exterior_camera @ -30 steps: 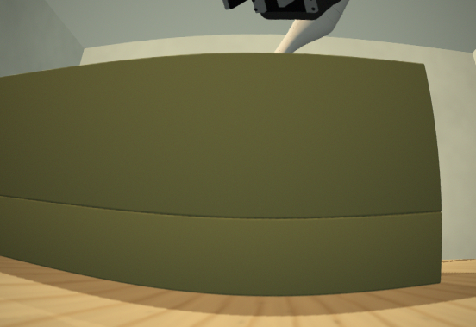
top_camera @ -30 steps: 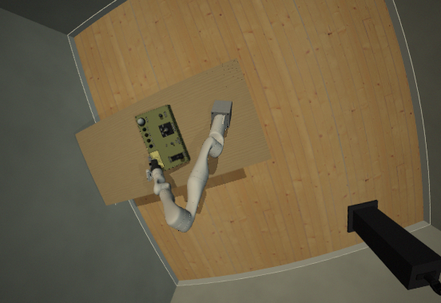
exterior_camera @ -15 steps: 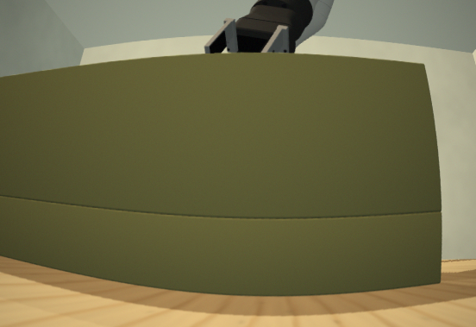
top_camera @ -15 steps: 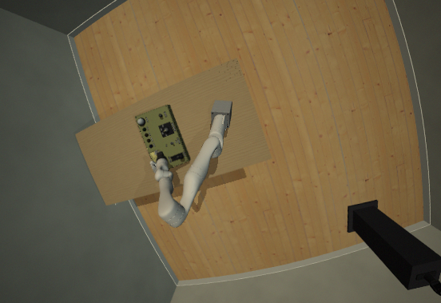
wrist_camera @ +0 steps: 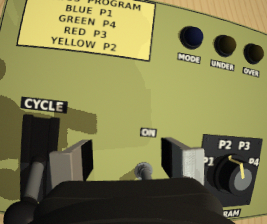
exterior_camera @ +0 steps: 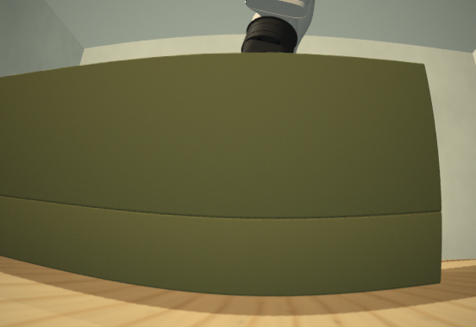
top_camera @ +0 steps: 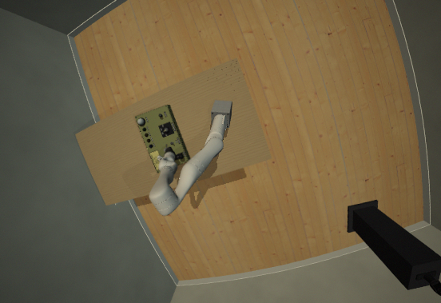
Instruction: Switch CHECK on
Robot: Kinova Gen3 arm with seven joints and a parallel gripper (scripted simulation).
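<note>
The olive-green console (top_camera: 155, 118) (wrist_camera: 111, 90) (exterior_camera: 216, 142) stands on the wooden table (top_camera: 104, 160). My gripper (wrist_camera: 126, 153) (top_camera: 168, 151) is open and empty, low over the console's near end. In the wrist view a small grey toggle (wrist_camera: 142, 171) stands between the two fingers, under an ON mark (wrist_camera: 148, 133); its name label is hidden by the gripper body. To the left is the CYCLE lever (wrist_camera: 19, 215) with a black knob. To the right is the rotary program selector (wrist_camera: 240, 176). In the exterior view the console's back wall hides the fingers.
A yellow status legend (wrist_camera: 87, 23) lies at the panel's near end and a row of dark lamps runs along the panel's left side. A grey ball knob (top_camera: 141, 121) sits at the console's far corner. The arm's base (top_camera: 221, 109) is on the table's right. A black box (top_camera: 391, 244) lies on the floor.
</note>
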